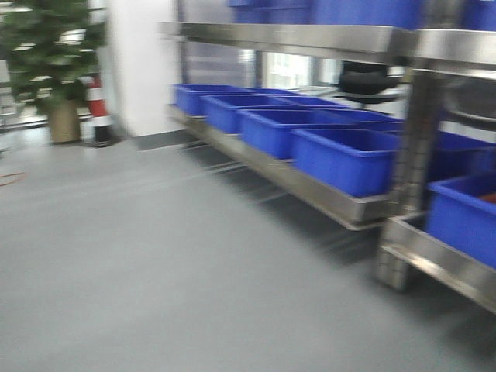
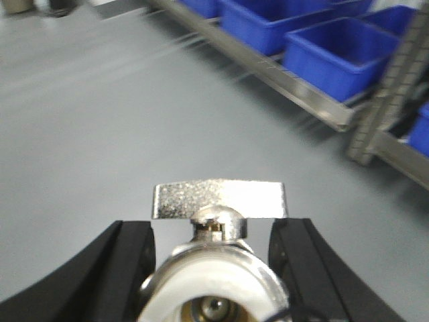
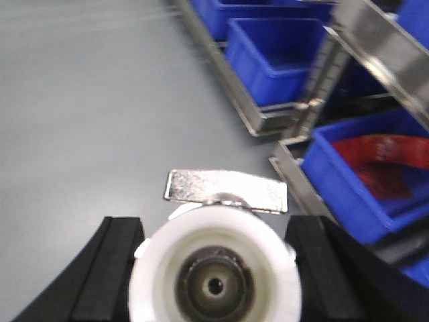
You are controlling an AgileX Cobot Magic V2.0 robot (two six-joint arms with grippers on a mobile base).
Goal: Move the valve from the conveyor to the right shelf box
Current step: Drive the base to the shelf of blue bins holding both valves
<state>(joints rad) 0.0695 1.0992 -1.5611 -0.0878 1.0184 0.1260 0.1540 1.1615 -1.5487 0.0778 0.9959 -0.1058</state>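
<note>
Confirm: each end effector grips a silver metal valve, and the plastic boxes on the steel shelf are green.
Wrong: the plastic boxes on the steel shelf are blue, as the exterior front-facing view shows. The rest holds.

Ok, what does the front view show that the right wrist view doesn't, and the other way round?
Only the front view shows a potted plant and a red-and-white striped post at the far wall. Only the right wrist view shows the right hand closed on a valve, seen end-on with its metal handle on top. Both show the grey floor and blue boxes on metal shelves.
</note>
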